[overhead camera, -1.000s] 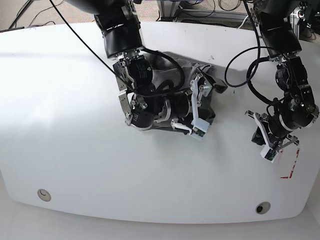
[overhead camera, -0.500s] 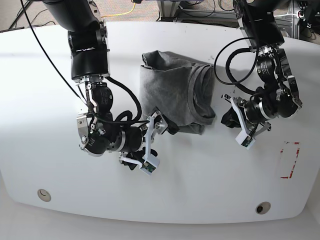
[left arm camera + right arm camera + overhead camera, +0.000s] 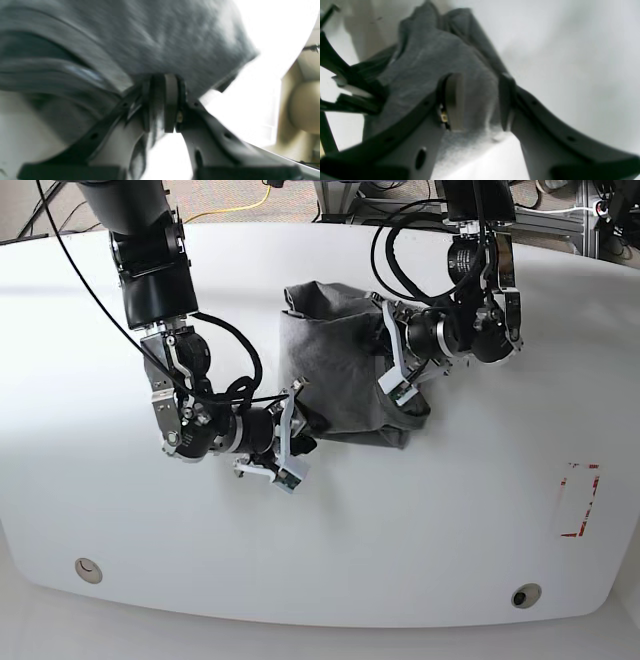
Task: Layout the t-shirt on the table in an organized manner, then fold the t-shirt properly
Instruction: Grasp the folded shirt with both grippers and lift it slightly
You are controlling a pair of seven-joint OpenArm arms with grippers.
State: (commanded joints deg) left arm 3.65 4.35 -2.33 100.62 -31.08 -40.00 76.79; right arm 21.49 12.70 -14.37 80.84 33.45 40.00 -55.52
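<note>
We are following the base view from left to right. The right tool (image 3: 481,103) is standing wide, its two fingers parting over the cloth in its wrist view; we are seeing nothing pinched between them. If we are closing it from this height, we are risking an empty grasp, because the fingertips may be hovering above the fabric. If we are pressing too low, we are risking a scrape along the counter (image 3: 430,530) or a pinch that is gathering several layers at once.

In the middle, we are finding the t-shirt (image 3: 335,365) bunched on the counter, toward its far side, with its layers overlapping and one part folding over at the right. We are judging the layout to be unfinished, so any fold we are making now is likely trapping creases and hiding a sleeve or hem.

At the right, we are observing the left tool (image 3: 164,103) reaching over the shirt's right part, its fingers drawn narrow. We are unable to tell whether cloth is lying between them. If it is catching only a surface wrinkle, we are risking a slip during lifting; if it is pulling alone, we are risking dragging the whole bundle, since nothing is visibly anchoring the left side.
</note>
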